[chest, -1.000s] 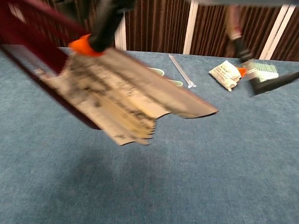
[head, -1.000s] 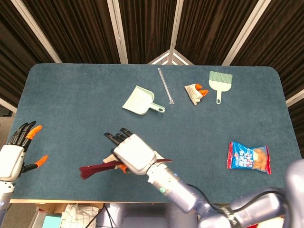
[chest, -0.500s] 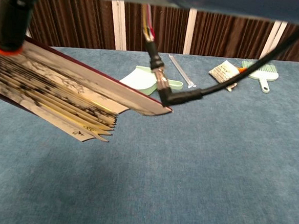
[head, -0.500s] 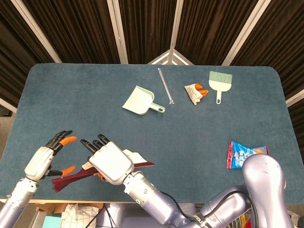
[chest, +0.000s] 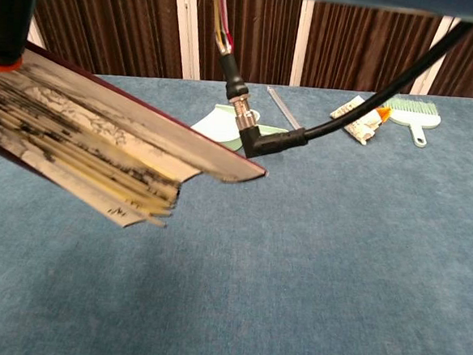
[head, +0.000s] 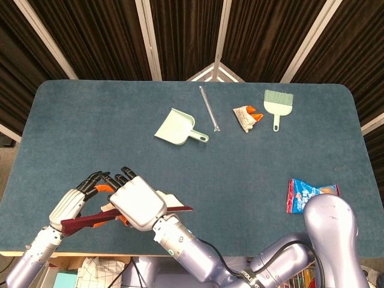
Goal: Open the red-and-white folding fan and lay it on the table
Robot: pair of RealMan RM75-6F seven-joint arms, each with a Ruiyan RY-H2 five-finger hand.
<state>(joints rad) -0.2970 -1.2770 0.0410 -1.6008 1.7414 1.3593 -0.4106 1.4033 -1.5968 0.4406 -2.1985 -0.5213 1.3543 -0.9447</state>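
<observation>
left robot hand [head: 81, 201] has reached the fan [head: 157, 206].

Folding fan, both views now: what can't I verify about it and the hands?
- Head view: the right hand covers most of the folding fan, hiding its spread.
- Head view: whether the left hand grips the fan; the right hand overlaps it.
- Chest view: the fan is cut off at the left edge.

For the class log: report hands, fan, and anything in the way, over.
Right hand grips the fan, held above the table. Left hand at its red end. Fan only partly spread. Nothing beneath it, over.
</observation>
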